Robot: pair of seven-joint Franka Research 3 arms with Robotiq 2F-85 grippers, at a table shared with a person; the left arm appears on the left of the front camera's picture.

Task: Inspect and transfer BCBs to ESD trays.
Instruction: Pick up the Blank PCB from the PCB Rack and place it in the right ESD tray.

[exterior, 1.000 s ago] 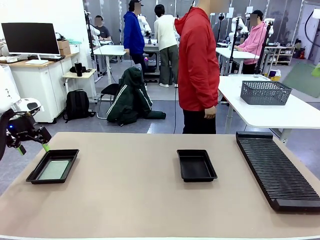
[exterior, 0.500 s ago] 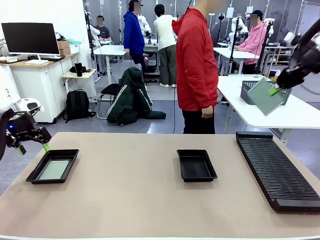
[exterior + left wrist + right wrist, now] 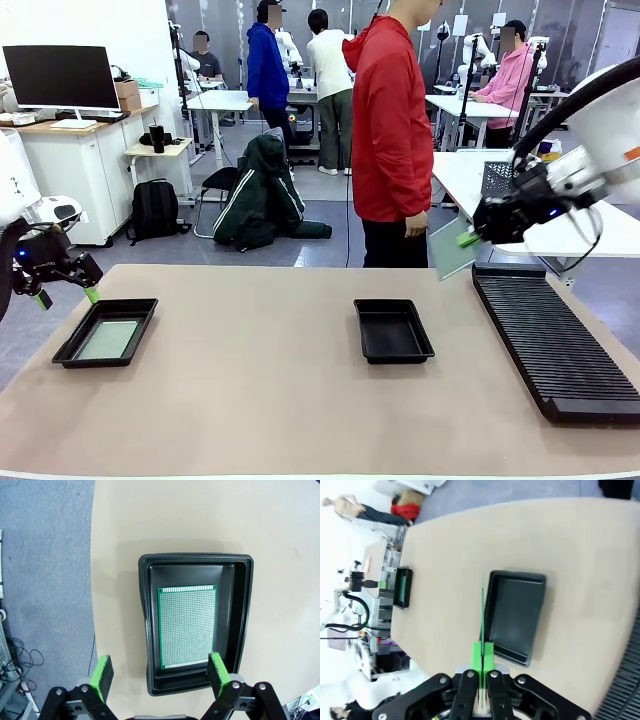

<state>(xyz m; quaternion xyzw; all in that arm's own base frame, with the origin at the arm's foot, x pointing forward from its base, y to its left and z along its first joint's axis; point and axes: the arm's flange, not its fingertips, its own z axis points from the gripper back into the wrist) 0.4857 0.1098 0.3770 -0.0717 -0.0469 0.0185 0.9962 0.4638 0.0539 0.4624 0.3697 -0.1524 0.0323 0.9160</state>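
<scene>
Right pincer clamped tight on the edge of a pale green BCB, held in the air above the far right part of the worktop, just left of the far end of the long black ribbed rack. Board tilted, hanging clear of the surface, in front of the person in the red jacket standing at the far side. Seen edge-on from the right wrist, as a thin green line rising from between the green pads, over the left rim of the empty black tray below. Same tray near the middle of the worktop, nothing in it.

Left pincer spread wide, holding nothing, hovering off the left end of the worktop beside the left tray. From the left wrist, the two green pads well apart, straddling the near left corner of that tray, touching neither it nor its load as far as can be judged. Second BCB lying flat on that tray's floor, a green perforated board, roughly square with the walls, narrow margin of black floor on every side.

Dark mesh basket on a white table behind, partly hidden by the right arm.
</scene>
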